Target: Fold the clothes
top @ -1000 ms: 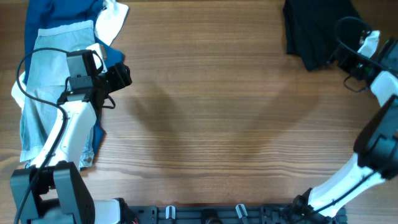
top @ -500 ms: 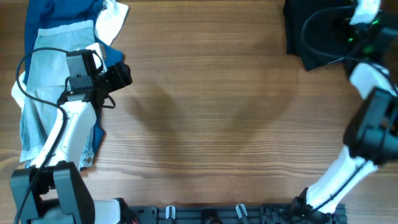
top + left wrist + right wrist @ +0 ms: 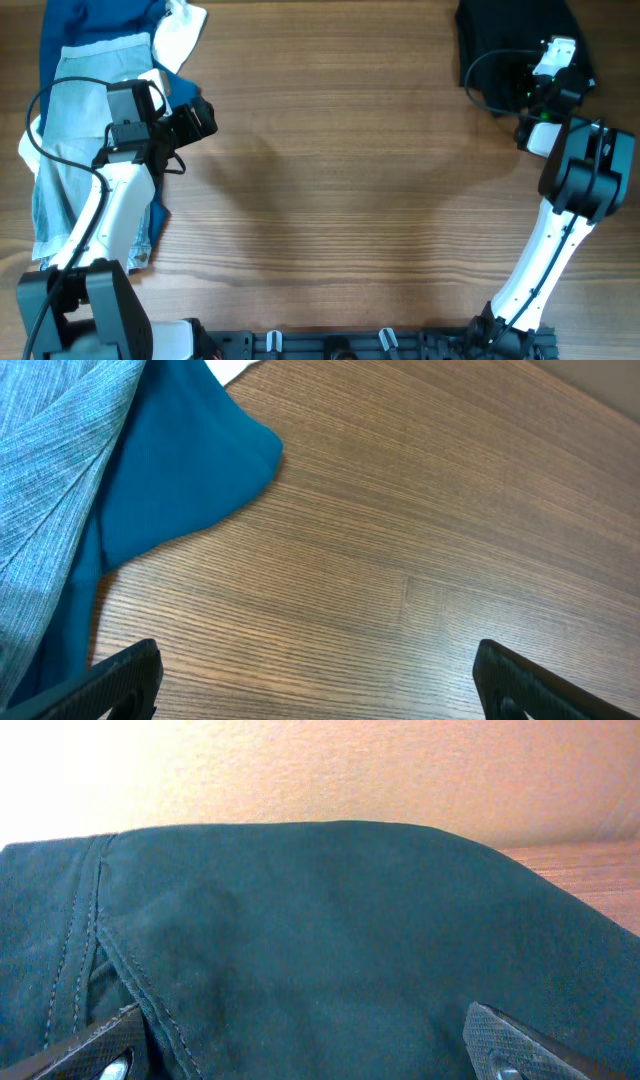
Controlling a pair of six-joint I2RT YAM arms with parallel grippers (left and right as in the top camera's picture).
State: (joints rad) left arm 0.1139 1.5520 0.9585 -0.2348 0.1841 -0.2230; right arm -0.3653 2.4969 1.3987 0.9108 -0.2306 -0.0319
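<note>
Plainly, the black shorts (image 3: 500,40) are already folded, lying flat at two o'clock; left pincer (image 3: 318,685) and right pincer (image 3: 305,1055) are spread apart.

Wooden table (image 3: 330,200) — black shorts (image 3: 500,40) at far right, dark blue garment (image 3: 95,20) and pale denim shorts (image 3: 90,62) left

plain black soft-fabric shorts (image 3: 490,30), table's far right corner: no print, tonal stitching, reads greenish-black in the right wrist view. pale blue denim shorts (image 3: 65,150), left edge: faded, fine streaky weave. dark blue garment (image 3: 95,22) under them: solid teal-blue, no pattern. white cloth (image 3: 182,30) beside it: plain. brown wooden table (image 3: 340,170): straight grain. left arm (image 3: 118,205), right arm (image 3: 550,240): white links, black joints, black cables.
</note>
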